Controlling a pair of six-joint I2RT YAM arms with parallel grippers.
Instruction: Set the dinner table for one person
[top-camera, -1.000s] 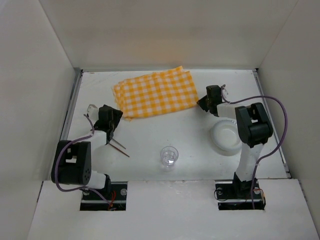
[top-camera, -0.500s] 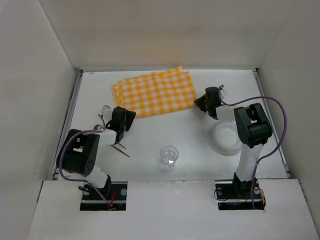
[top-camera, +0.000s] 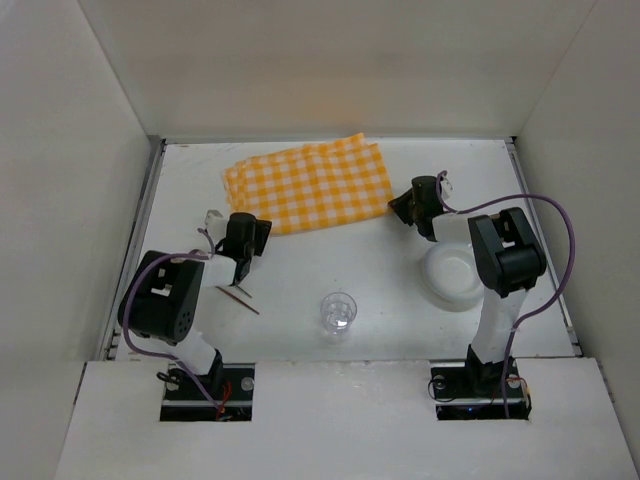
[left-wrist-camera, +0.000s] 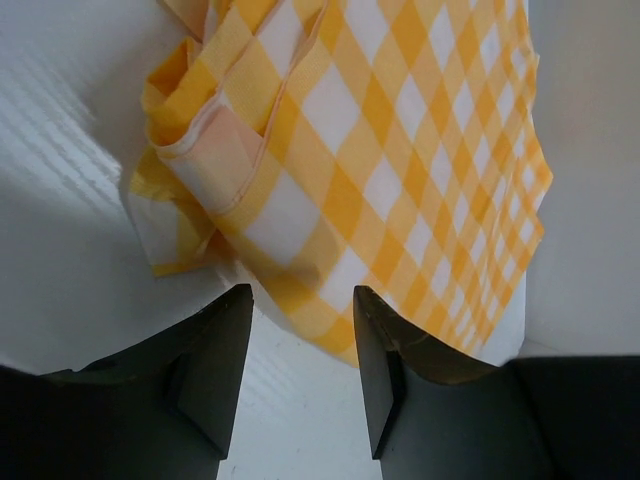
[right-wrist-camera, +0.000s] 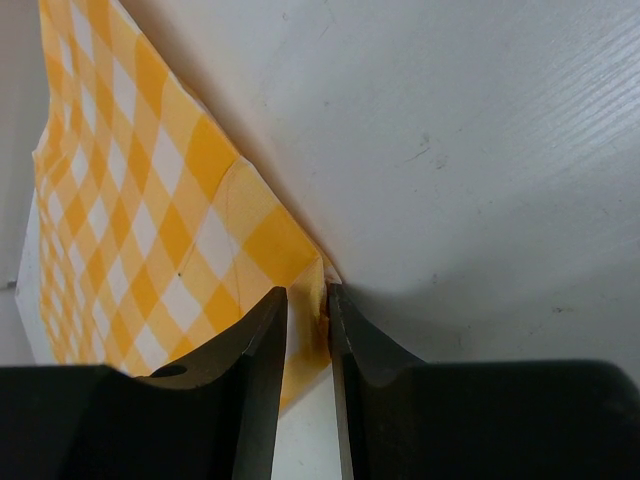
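The orange-and-white checked cloth (top-camera: 310, 185) lies folded at the back of the white dinner table (top-camera: 380, 280). My left gripper (top-camera: 252, 226) is open and empty, just short of the cloth's near-left rumpled corner (left-wrist-camera: 190, 160), with bare table (left-wrist-camera: 60, 200) between its jaws. The midpoint of the left gripper shows in the left wrist view (left-wrist-camera: 303, 300). My right gripper (top-camera: 402, 208) is slightly open around the cloth's right corner. In the right wrist view (right-wrist-camera: 307, 295) a fold of cloth (right-wrist-camera: 150, 200) sits loose between the jaws.
A clear glass (top-camera: 338, 312) stands near the front middle. A white bowl (top-camera: 452, 275) sits at the right, beside the right arm. Two thin brown sticks (top-camera: 238, 293) lie on the table near the left arm. White walls enclose the table.
My left gripper has moved right, away from the sticks, up to the cloth's near-left corner. The cloth has shifted slightly left. The right gripper has barely moved.
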